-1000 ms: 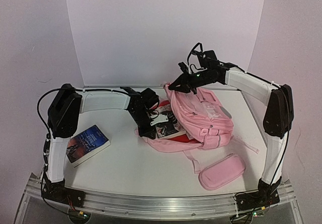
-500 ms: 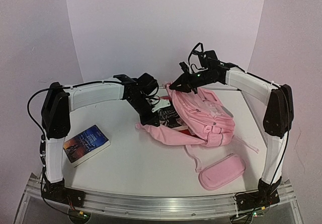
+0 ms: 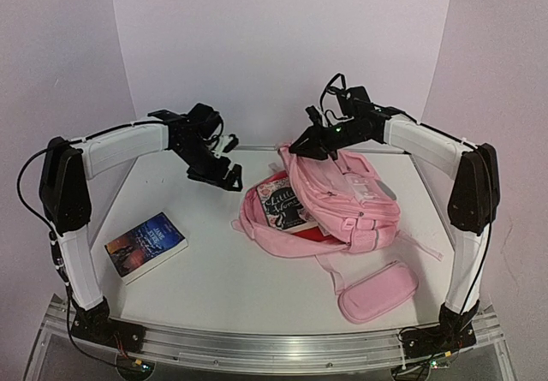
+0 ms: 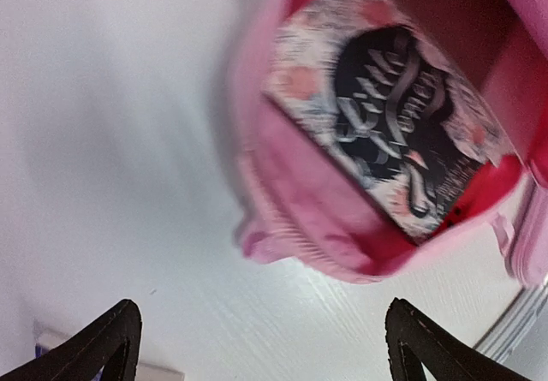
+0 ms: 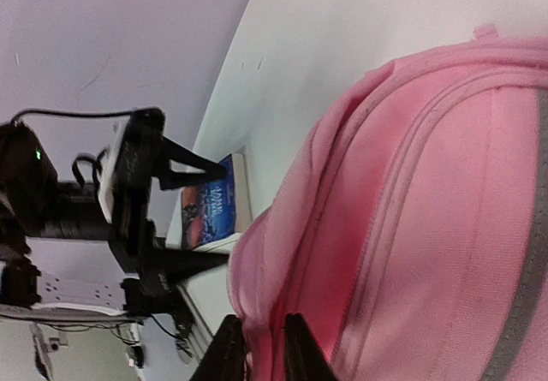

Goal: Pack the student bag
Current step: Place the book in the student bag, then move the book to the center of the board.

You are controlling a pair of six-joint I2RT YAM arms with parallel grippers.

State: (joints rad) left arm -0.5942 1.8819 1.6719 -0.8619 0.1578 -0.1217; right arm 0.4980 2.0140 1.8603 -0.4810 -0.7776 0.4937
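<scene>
We see the right gripper (image 5: 264, 354) nearly closed, its 2 fingers pinching a fold of pink fabric at the top far edge of the bag (image 3: 342, 201). The pinched edge stands higher than the rest of the bag. The left gripper (image 4: 261, 306) is spread wide and holds nothing. It hangs above the table, left of the bag and apart from it, with its fingers aimed down toward the bag's mouth.

Behind everything we see a plain pale wall (image 3: 274, 47) curving round the back and both sides. Below it is the white table (image 3: 223, 287), with a metal rail (image 3: 274, 345) along its near edge, where the 2 arms are bolted.

The bag lies right of the table's middle with its mouth gaping to the left. Inside the mouth a floral book (image 3: 281, 203) lies cover up, partly under the bag's upper flap. A blue book (image 3: 145, 246) lies flat near the left edge, well apart from the bag. A pink case (image 3: 378, 291) lies near the front right, just beside a loose strap.
</scene>
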